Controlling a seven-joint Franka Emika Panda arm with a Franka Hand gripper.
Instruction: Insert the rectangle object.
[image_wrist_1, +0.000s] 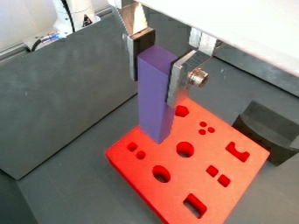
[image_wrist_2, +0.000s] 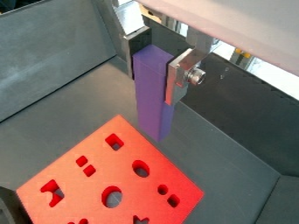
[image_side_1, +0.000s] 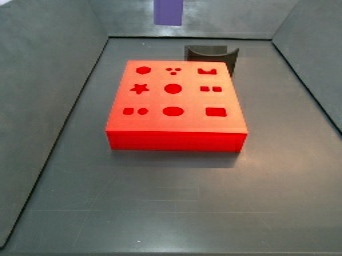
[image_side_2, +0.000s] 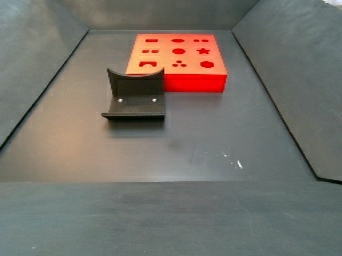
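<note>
My gripper (image_wrist_1: 156, 74) is shut on the rectangle object (image_wrist_1: 155, 96), a long purple-blue bar that hangs upright between the silver fingers (image_wrist_1: 180, 77). It shows in both wrist views, also in the other one (image_wrist_2: 153, 92). Its lower end floats above the red block (image_wrist_1: 187, 166) with shaped holes, apart from it. In a side view only the bar's lower end (image_side_1: 167, 11) shows at the top edge, high above the far side of the red block (image_side_1: 174, 105). The block's rectangular hole (image_side_1: 217, 113) is open. The gripper is out of view in both side views.
The dark fixture (image_side_2: 134, 95) stands on the floor beside the red block (image_side_2: 178, 60); it also shows in a side view (image_side_1: 211, 52) and a wrist view (image_wrist_1: 268, 122). Grey walls (image_side_1: 67, 80) slope up around the dark floor.
</note>
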